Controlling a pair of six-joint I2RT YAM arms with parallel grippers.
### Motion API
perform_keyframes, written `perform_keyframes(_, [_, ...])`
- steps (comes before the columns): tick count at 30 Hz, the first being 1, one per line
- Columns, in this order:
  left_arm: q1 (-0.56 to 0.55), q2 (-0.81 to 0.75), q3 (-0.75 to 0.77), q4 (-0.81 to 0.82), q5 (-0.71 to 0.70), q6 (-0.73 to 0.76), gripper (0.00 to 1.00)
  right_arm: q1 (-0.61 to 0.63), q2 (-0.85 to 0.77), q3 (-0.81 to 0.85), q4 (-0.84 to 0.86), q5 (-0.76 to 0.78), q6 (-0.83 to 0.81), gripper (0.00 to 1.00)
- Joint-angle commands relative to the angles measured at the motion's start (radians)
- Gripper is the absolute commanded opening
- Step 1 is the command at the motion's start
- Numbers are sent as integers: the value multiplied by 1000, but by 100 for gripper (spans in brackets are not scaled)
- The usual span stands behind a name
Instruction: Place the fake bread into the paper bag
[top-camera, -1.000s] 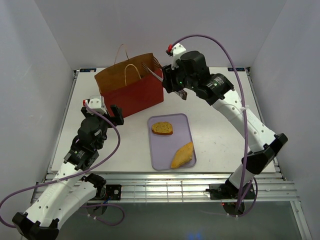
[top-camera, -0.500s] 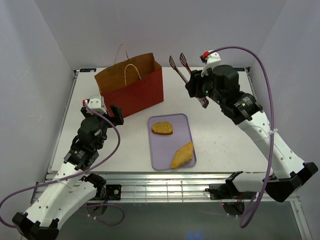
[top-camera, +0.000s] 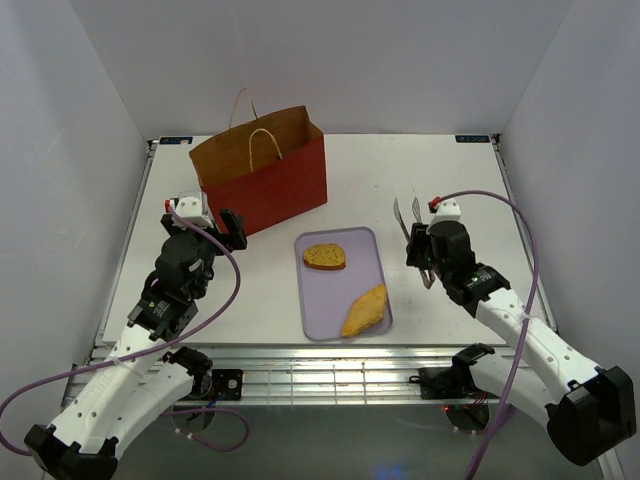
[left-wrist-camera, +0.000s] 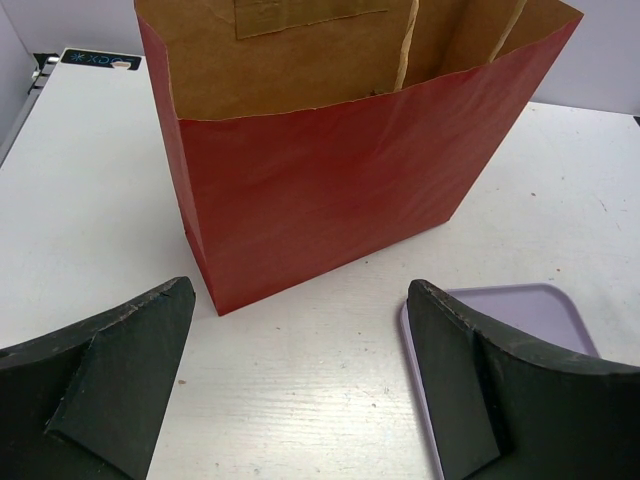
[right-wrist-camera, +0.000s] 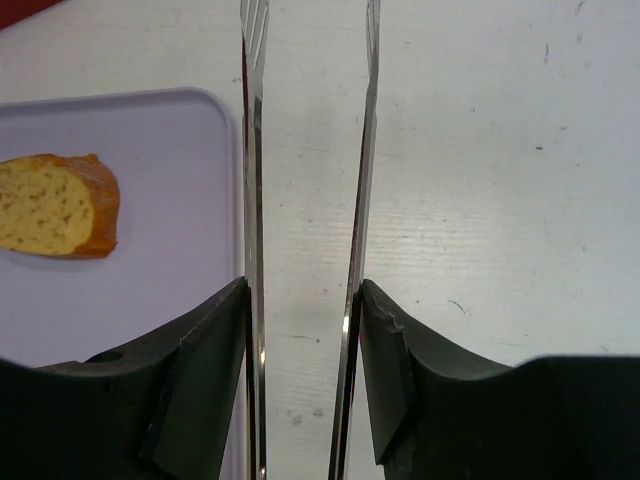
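Our right tool (right-wrist-camera: 300, 340) gripped the empty metal tongs (right-wrist-camera: 253, 180) beside the tray (right-wrist-camera: 170, 180); our left tool (left-wrist-camera: 300, 380) gaped, holding nothing. Next, we judged, the tongs had to straddle the toast slice (right-wrist-camera: 55, 205).

Glossy metal tongs (right-wrist-camera: 252, 200), matt paper bag (left-wrist-camera: 320, 190)

Finding: a robotics test cell, not a home or shop. A white table (top-camera: 440, 180) stands enclosed on three sides by plain pale panels (top-camera: 60, 150). Two black-and-white arms (top-camera: 175, 290) are bolted to slotted aluminium rails (top-camera: 330, 375) along the table's near edge, and purple cables (top-camera: 237, 275) loop loose. Small printed labels (top-camera: 474, 139) mark the far corners.
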Motion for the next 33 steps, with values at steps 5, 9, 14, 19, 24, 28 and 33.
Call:
perform_keyframes(5, [-3,0,7,6,2,-4,98,-41,-18,-180,308,23,64,52])
perform_keyframes(9, [-5,0,7,6,3,-4,98,-55,51,-204,354,5,67,52])
perform_keyframes(14, [-3,1,7,6,8,-5,98,-72,126,-215,413,-46,63,52])
perform_keyframes(19, [-3,5,9,6,11,-5,98,-78,166,-212,426,-58,64,55])
perform_keyframes(24, [-3,9,7,6,14,-5,98,-78,194,-229,427,-58,70,62])
perform_keyframes(28, [-3,11,9,3,15,-5,98,-78,213,-242,427,-59,73,62])
perform_keyframes(33, [-3,11,9,4,15,-5,98,-79,229,-262,430,-53,75,62])
